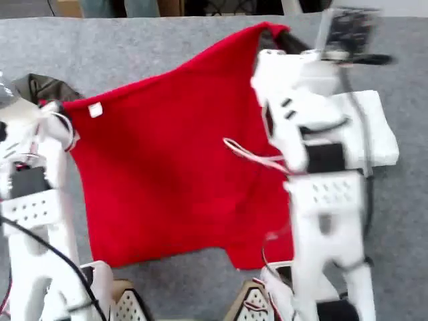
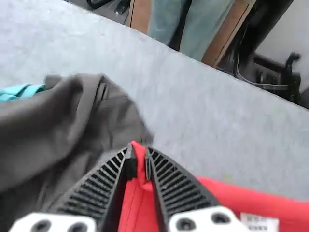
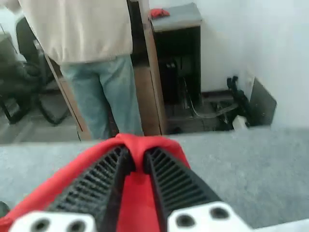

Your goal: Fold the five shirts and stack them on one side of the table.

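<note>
Red shirt (image 1: 167, 174) hangs spread between both arms over the middle of the grey tabletop (image 1: 134, 47). Left pincer (image 2: 138, 151) is clamped narrow on one red corner, just beside a crumpled dark grey shirt (image 2: 58, 121). Right pincer (image 3: 136, 155) is clamped narrow on the other corner. White folded cloth (image 1: 381, 127) lies beside the right arm.

Bright, even indoor light throughout, with faint, soft shadows.
</note>
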Robot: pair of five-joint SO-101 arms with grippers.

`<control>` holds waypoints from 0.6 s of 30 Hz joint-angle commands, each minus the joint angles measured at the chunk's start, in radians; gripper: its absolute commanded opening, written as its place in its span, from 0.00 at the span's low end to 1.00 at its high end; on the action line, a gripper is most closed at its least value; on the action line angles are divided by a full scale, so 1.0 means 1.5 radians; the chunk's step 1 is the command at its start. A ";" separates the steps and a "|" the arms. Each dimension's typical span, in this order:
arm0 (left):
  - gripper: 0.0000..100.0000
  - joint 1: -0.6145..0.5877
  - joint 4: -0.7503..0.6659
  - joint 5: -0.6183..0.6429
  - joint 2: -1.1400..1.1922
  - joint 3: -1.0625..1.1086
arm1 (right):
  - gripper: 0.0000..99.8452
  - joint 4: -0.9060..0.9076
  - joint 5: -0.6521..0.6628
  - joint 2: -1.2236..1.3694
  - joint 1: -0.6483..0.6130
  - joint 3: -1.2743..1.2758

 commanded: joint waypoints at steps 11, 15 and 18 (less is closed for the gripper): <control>0.03 0.021 -0.095 -0.002 0.478 -0.522 | 0.01 -0.230 -0.001 0.463 0.009 -0.367; 0.03 0.021 -0.006 -0.002 0.583 -0.665 | 0.01 -0.113 -0.001 0.583 0.009 -0.542; 0.03 0.021 0.068 -0.002 0.633 -0.736 | 0.01 0.001 -0.001 0.647 0.012 -0.656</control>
